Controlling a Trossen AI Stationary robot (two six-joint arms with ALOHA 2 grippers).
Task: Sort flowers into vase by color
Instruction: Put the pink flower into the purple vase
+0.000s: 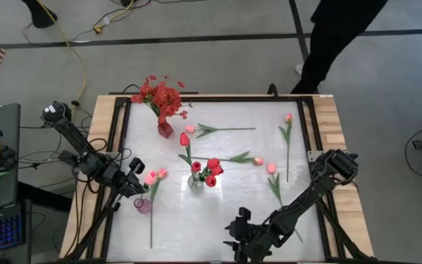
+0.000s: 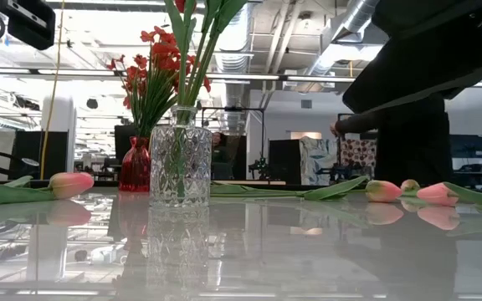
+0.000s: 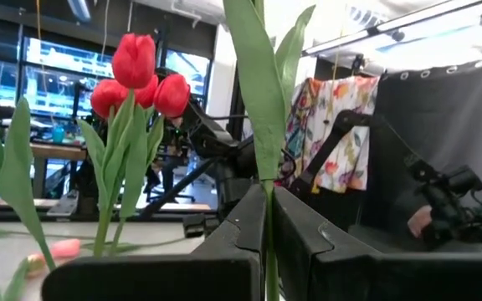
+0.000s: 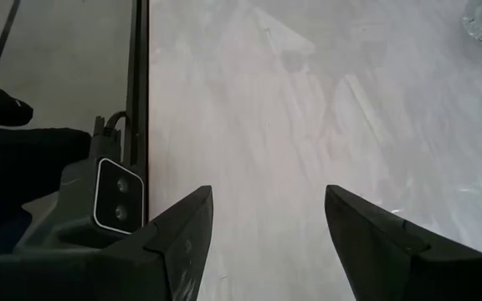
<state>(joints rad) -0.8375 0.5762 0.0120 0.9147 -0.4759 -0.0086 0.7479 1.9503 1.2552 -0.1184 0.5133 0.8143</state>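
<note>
My left gripper (image 1: 139, 185) hangs over the table's left side, shut on a green flower stem (image 3: 259, 92) with long leaves; its bloom is out of the left wrist view. Two pink tulip buds (image 1: 156, 175) show by its fingertips, and one of them (image 2: 69, 184) lies on the table. Close by stands a small pink vase (image 1: 143, 205). Red tulips (image 1: 211, 172) stand in the clear vase (image 2: 180, 155), and red blossom sprays (image 1: 160, 95) in the red vase (image 1: 165, 130). My right gripper (image 1: 237, 242) is open over bare table near the front edge. My left gripper pinches the green stem (image 3: 267, 171) between its two fingers (image 3: 233, 226), just below the leaves. The fingers come nearly level from the table's left and lie across the stem. The stem stands upright in the hold and rises out of the picture; its lower end is hidden.
Loose tulips lie on the table: two pink (image 1: 190, 129) ones behind the clear vase, and pink ones to the right (image 1: 258, 160) (image 1: 271, 169) (image 1: 288, 117). A person (image 1: 335, 37) stands beyond the far right corner. A small camera (image 4: 111, 196) sits at the near edge.
</note>
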